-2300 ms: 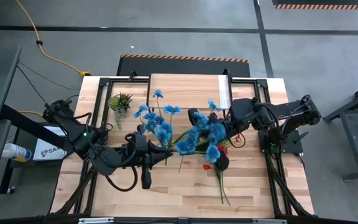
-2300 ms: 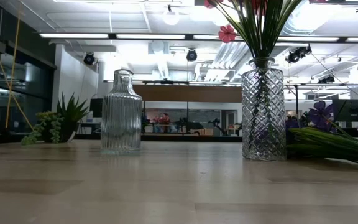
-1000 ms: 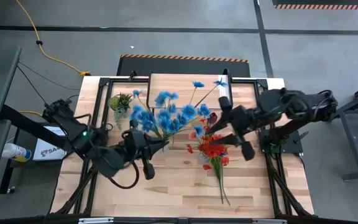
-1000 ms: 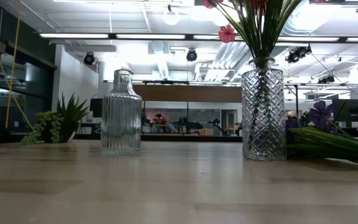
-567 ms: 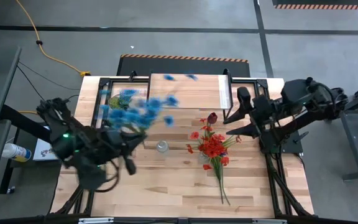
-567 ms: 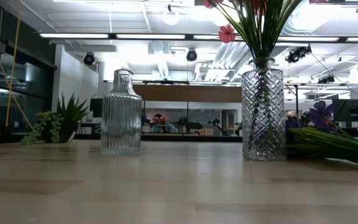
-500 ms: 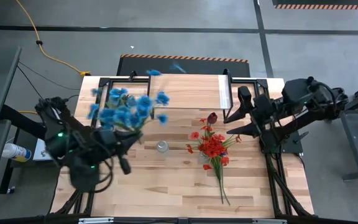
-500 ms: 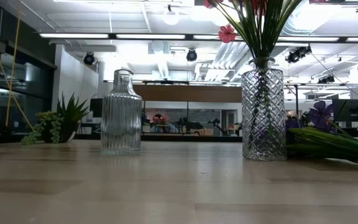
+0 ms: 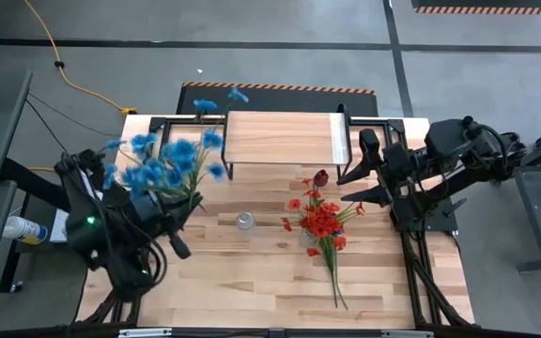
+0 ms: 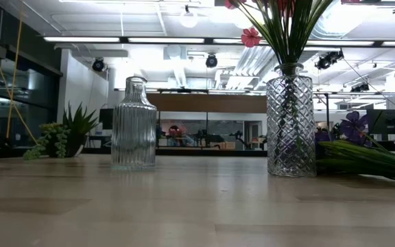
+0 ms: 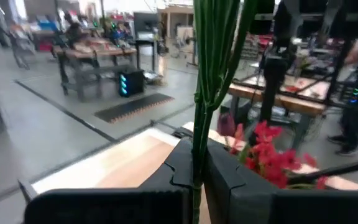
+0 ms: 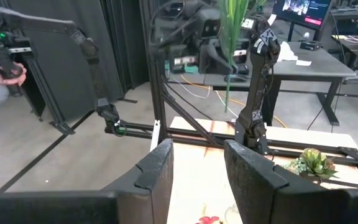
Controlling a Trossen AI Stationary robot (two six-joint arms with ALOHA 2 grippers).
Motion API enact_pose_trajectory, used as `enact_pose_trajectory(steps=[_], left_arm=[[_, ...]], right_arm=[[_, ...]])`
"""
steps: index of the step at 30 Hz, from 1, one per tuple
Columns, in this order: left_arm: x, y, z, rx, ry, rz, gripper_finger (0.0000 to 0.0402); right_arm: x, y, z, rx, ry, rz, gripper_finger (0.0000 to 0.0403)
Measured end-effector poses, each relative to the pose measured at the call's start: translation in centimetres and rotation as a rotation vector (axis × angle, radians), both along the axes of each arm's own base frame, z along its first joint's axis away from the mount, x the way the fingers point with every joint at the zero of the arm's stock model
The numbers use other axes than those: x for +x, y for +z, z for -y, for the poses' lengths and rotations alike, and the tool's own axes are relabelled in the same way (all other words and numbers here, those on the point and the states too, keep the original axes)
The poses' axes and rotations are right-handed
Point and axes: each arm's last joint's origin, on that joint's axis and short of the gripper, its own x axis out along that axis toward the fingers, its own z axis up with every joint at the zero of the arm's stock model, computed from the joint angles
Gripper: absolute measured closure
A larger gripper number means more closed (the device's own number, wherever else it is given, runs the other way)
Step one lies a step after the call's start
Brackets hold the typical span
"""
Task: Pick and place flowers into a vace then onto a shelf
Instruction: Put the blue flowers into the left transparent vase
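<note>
My left gripper [image 9: 184, 221] is over the table's left part, shut on a bunch of blue flowers [image 9: 162, 164] that stands raised above the left far corner. Their green stems [image 11: 213, 56] rise between my fingers in the left wrist view. My right gripper [image 9: 353, 186] hangs open over the table's right side, near the shelf's [image 9: 280, 139] right end, touching nothing. Red flowers [image 9: 319, 221] stand in a diamond-cut glass vase [image 10: 291, 120]. A smaller ribbed glass bottle [image 10: 134, 123] stands empty on the table near its middle [image 9: 244, 222]. My left gripper pinches the blue bunch's green stems [image 11: 197, 163] between its two fingers, low on the stems. The fingers lie across the stems, which run up from the hold to the blooms. The bunch is lifted clear of the table.
A green potted plant [image 10: 64, 134] sits at the table's left far part. A purple flower [image 10: 354, 127] and green stems [image 9: 334, 277] lie on the table by the red bunch's vase. A person's hand [image 12: 2, 65] shows beyond the table in the right wrist view.
My left arm has swung the blue bunch from the table's middle, above the ribbed bottle, toward the left edge, and its blooms now stand over the left far corner. My right gripper has drawn back from the bunch toward the right edge, then kept still.
</note>
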Motion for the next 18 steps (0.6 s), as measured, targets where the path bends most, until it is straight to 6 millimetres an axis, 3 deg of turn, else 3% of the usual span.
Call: enact_pose_trajectory(steps=[12,18], left_arm=[[1.0,-9.5,0.2,-0.117,0.043,0.141,0.0353],[2.0,-12.7,-0.5,-0.155,0.095,0.177,0.0353]], right_arm=[[0.0,0.0,0.0,0.0,0.0,0.0,0.0268],[0.0,0.0,0.0,0.0,0.0,-0.001,0.0268]])
